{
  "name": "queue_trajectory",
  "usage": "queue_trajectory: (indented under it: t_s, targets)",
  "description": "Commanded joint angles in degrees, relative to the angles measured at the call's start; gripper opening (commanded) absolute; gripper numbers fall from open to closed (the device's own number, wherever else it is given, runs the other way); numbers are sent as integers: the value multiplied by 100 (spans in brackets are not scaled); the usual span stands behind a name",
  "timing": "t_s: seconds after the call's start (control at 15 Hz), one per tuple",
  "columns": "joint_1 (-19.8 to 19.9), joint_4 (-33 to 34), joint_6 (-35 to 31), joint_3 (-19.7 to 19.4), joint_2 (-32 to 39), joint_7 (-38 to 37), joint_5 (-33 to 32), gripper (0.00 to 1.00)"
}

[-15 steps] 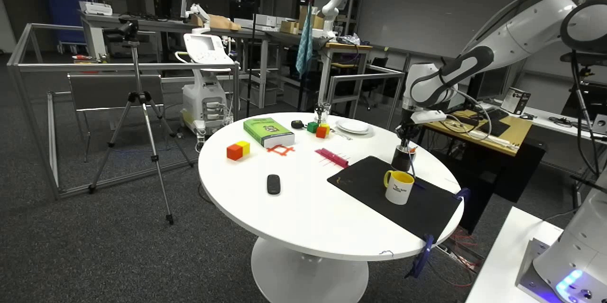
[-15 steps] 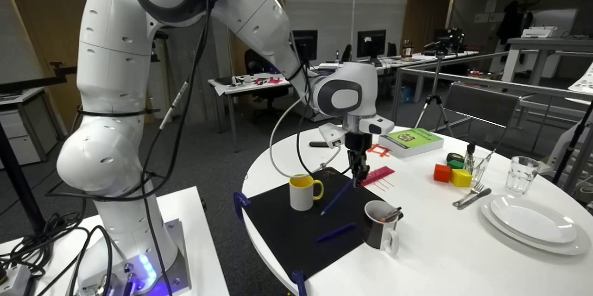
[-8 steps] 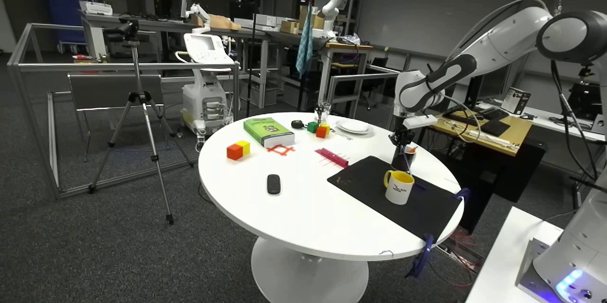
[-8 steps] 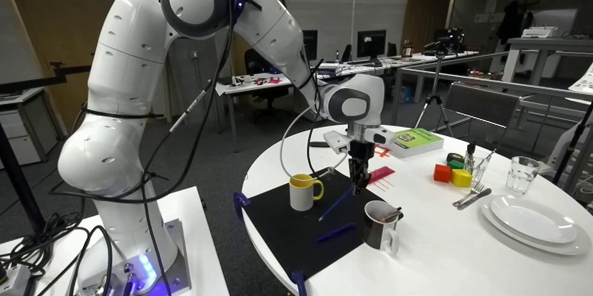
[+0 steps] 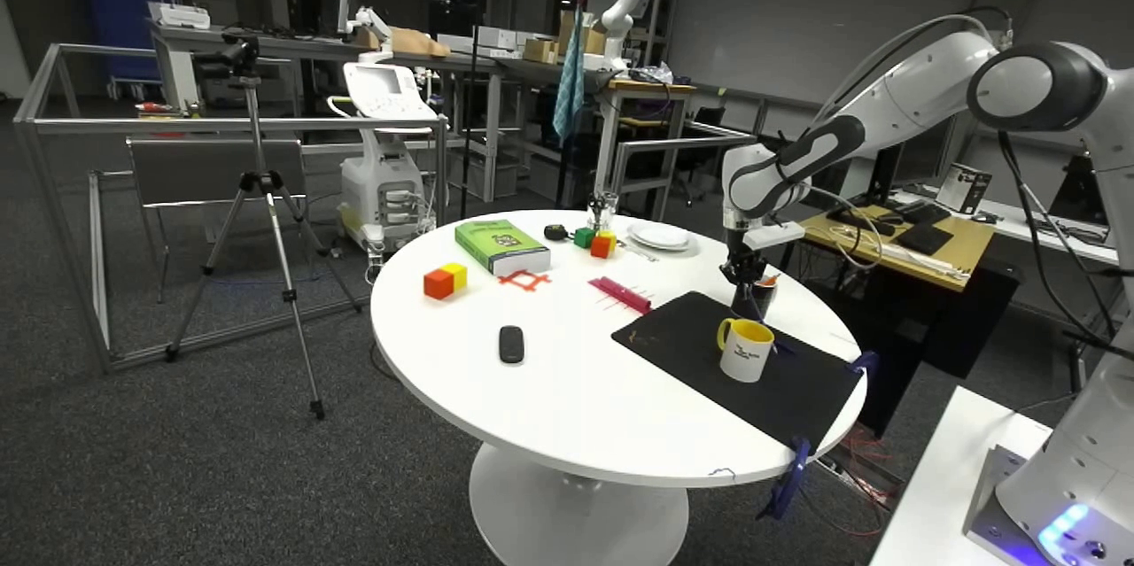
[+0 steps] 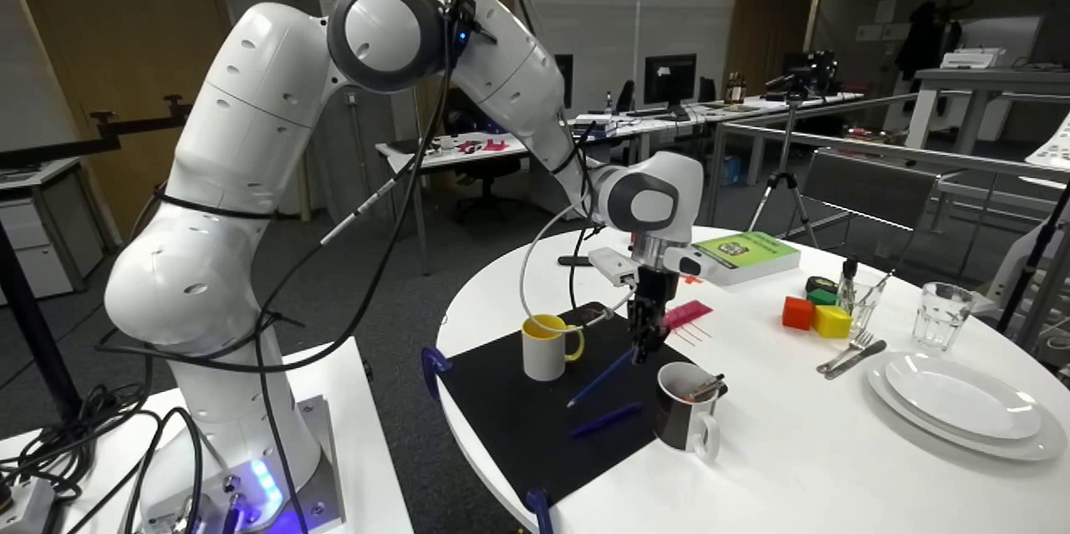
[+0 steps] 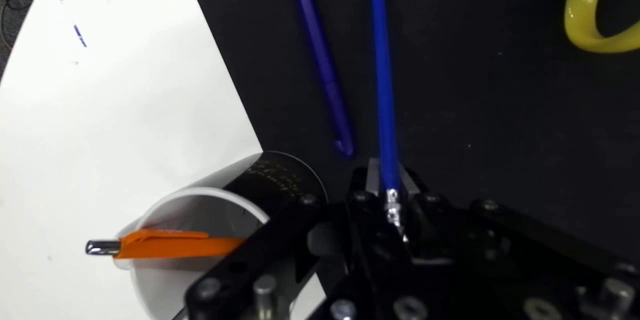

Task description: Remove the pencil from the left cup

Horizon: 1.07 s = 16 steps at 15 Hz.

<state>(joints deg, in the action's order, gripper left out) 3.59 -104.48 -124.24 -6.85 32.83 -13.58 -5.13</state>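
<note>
Black fingers (image 7: 373,178) clamped on slim blue pencil (image 7: 383,74) near silver end; long axis slants down over flat black mat (image 6: 518,413), outside black-and-white ceramic mug (image 6: 681,415); tip contact unclear.

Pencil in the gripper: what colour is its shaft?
Blue; the pencil shows best in the wrist view.

Smooth pencil (image 7: 385,92) with shiny metal band (image 7: 392,204), glossy dark cup (image 6: 679,415), matt black mat (image 6: 514,417), glass tumbler (image 6: 940,317)
</note>
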Motion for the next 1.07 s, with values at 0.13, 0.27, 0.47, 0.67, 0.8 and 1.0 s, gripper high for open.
queue_trajectory:
  t_s: [0.13, 0.27, 0.47, 0.67, 0.8, 1.0]
  targets:
    - [23, 615, 800, 24, 323, 356, 33, 2]
    - [17, 770, 996, 26, 431, 419, 15, 2]
    - [5, 964, 1181, 27, 592, 456, 1, 2]
    - [-10, 1136, 1301, 35, 751, 438, -3, 2]
    - [-12, 1218, 1324, 44, 830, 442, 0, 2]
    - [-15, 1344, 1386, 53, 944, 455, -4, 2]
